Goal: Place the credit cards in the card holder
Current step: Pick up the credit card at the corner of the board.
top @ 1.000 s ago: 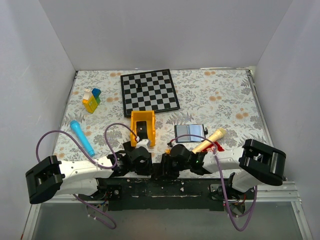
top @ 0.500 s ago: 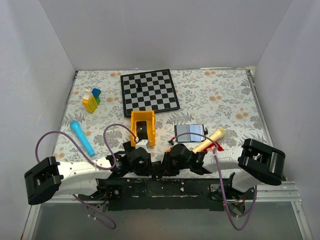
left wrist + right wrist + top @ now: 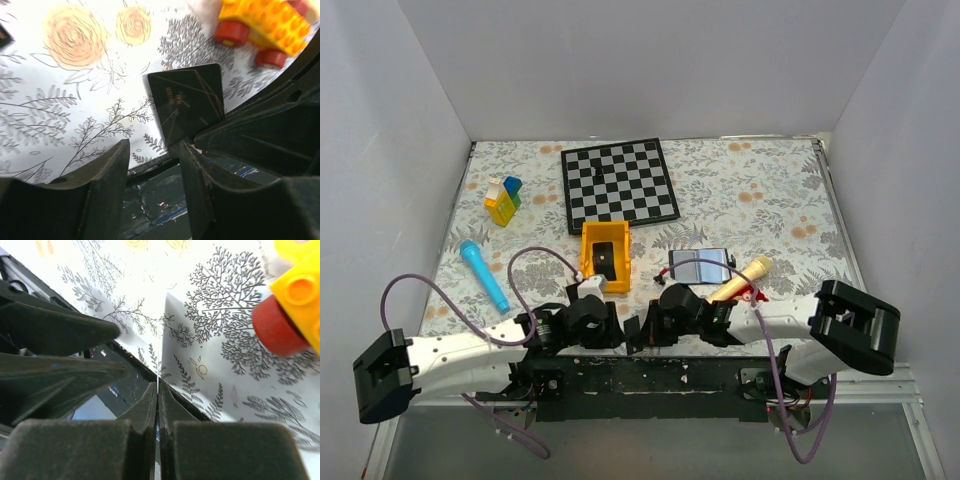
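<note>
At the near edge of the flowered table (image 3: pixel 770 200), just ahead of the arm bases, the two claws meet almost nose to nose. The right gripper (image 3: pixel 158 390) has its fingers pressed together on a credit card (image 3: pixel 187 100). Its own camera sees the card edge-on as a thin line rising out of the pinch. From the left wrist, the same card shows its black face, tilted up off the cloth, with faint gold markings and scratches. The dark bulk of the right claw covers the card's lower right part.

The left gripper (image 3: pixel 152 150) stands with its fingers (image 3: pixel 107 185) apart and a clear gap between them. The card's lower corner sits right at the tip of one finger. Whether it touches is hard to tell from this angle.

The card holder (image 3: pixel 700 266) lies open on the cloth a little beyond the right claw, blue-grey side up, apart from the card. A yellow microphone (image 3: pixel 740 280) rests just beside it. An orange bin (image 3: pixel 605 257) with something dark inside stands beyond the left claw. A chessboard (image 3: pixel 618 183) lies farther back. A blue microphone (image 3: pixel 483 275) and some coloured blocks (image 3: pixel 503 200) are off to the left. A yellow brick toy (image 3: pixel 265 25) with red wheels shows at the edge of both wrist views.
</note>
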`<control>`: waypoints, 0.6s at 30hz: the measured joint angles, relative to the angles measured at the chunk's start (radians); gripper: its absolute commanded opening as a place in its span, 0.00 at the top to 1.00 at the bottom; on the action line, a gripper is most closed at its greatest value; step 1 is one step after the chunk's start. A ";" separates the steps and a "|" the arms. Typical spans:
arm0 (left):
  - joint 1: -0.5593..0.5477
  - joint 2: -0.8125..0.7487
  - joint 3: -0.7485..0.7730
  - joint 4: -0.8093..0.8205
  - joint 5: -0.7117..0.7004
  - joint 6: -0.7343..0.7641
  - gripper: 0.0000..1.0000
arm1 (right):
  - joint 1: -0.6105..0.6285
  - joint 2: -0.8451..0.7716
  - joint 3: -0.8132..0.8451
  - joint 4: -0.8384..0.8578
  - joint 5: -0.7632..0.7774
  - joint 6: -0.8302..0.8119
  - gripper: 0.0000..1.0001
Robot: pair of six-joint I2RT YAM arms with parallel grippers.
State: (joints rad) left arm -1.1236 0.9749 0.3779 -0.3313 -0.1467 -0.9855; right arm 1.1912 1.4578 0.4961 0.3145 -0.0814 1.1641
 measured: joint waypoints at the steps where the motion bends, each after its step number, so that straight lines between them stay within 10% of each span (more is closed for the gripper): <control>1: 0.000 -0.030 0.008 -0.032 -0.020 -0.010 0.53 | 0.000 -0.026 0.007 -0.039 0.018 -0.016 0.99; 9: 0.051 -0.162 0.156 -0.133 -0.134 0.008 0.51 | -0.068 -0.298 0.162 -0.428 0.193 -0.174 0.99; 18: 0.243 0.243 0.424 0.025 -0.014 0.204 0.53 | -0.604 -0.468 0.190 -0.677 0.129 -0.400 0.99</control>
State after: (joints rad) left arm -0.8803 1.2179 0.8017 -0.3061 -0.1608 -0.7811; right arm 0.5873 0.9897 0.6865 -0.3622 0.0475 0.7643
